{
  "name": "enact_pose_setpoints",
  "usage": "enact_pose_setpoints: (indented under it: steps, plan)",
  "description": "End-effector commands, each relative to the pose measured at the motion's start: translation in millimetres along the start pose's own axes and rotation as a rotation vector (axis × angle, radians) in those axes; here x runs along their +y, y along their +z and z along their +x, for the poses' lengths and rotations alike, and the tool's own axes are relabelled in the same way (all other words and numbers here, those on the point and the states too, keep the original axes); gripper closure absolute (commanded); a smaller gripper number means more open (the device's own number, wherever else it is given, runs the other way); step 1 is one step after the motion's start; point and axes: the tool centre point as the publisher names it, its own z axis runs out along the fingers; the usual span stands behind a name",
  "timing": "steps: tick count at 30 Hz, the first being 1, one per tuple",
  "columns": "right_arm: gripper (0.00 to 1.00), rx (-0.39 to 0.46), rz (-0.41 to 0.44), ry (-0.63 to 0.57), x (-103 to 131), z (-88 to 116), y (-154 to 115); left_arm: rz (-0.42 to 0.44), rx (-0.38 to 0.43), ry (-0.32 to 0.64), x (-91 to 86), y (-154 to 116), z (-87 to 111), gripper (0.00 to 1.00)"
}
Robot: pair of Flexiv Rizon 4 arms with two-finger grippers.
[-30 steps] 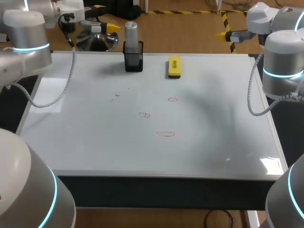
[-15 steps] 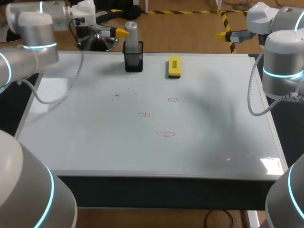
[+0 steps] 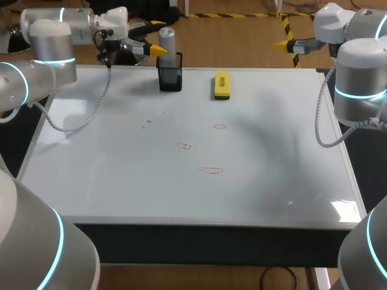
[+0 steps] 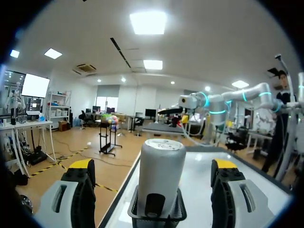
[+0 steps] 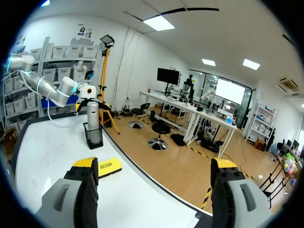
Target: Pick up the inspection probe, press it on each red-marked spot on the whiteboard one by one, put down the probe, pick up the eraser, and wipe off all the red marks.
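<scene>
Grey cylindrical probe (image 4: 160, 173), black mesh holder (image 3: 170, 78)

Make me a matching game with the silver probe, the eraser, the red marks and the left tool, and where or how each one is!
Things:
1. inspection probe
2. eraser
3. red marks
4. left tool

Places or states:
A. yellow, lying flat on the whiteboard
B. open, a finger on each side of the probe
C. upright in the black mesh holder
D. drawn near the whiteboard's middle

Pairs: 1-C, 2-A, 3-D, 4-B.
</scene>
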Motion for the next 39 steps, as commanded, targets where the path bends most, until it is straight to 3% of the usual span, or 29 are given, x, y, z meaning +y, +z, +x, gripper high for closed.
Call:
enact_pose_setpoints:
  steps: [1, 13, 30, 37, 38, 39]
  plan:
    - [0.0, 0.001, 0.002, 0.0, 0.1, -0.5, 0.3, 0.006, -0.009, -0.013, 6.5, 2.4, -1.1, 0.0]
    - [0.0, 0.001, 0.002, 0.0, 0.1, -0.5, 0.3, 0.035, -0.019, -0.041, 18.9, 11.7, -0.4, 0.0]
    - [0.0, 0.001, 0.002, 0.0, 0.1, -0.5, 0.3, 0.045, 0.001, -0.033, 18.8, 24.4, -3.3, 0.0]
    - [0.0, 0.001, 0.002, 0.0, 0.1, -0.5, 0.3, 0.04, 0.004, -0.034, 22.3, 24.0, -1.5, 0.07]
    - [0.0, 0.001, 0.002, 0.0, 0.1, -0.5, 0.3, 0.039, 0.004, -0.035, 23.2, 23.7, -1.3, 0.15]
    - [0.0, 0.001, 0.002, 0.0, 0.1, -0.5, 0.3, 0.04, 0.005, -0.037, 24.5, 23.2, -0.9, 0.15]
